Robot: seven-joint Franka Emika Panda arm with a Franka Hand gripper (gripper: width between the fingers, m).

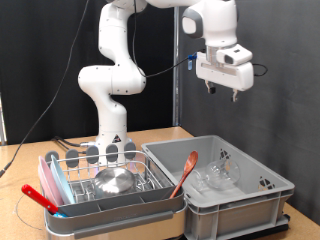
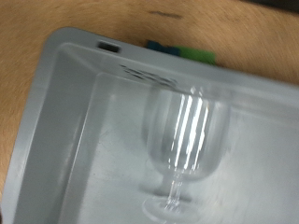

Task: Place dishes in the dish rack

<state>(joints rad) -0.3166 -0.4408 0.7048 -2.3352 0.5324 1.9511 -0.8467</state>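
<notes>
1. Jaws hang apart with nothing between them; the two dark fingertips of the gripper (image 1: 223,90) point down, high in the air over the grey bin (image 1: 262,188), well clear of everything in it.
2. In the exterior view the dish rack (image 1: 70,178) sits on the wooden table (image 1: 170,135) at the left, touching the bin on its right.
3. Inside the rack lies a shiny steel bowl (image 1: 114,180), round and turned so its outer side catches the light; several upright prongs stand behind it.
4. A pink plate and a light-blue plate stand at the rack's left side, and a red utensil handle (image 1: 40,198) sticks out at its front-left corner.
5. An orange-brown wooden spoon (image 1: 184,171) leans on the wall between rack and bin, its bowl end raised.
6. A clear wine glass rests on the bin's floor; from this view its shape is hard to make out.
7. The wrist view looks down into the bin (image 2: 56,121) and shows a stemmed wine glass (image 2: 184,140) with a ribbed-looking cup, its foot blurred near the picture's edge.
8. Beyond the bin's rim in that view, something blue and green (image 2: 182,52) lies on the table; I cannot tell what it is.
</notes>
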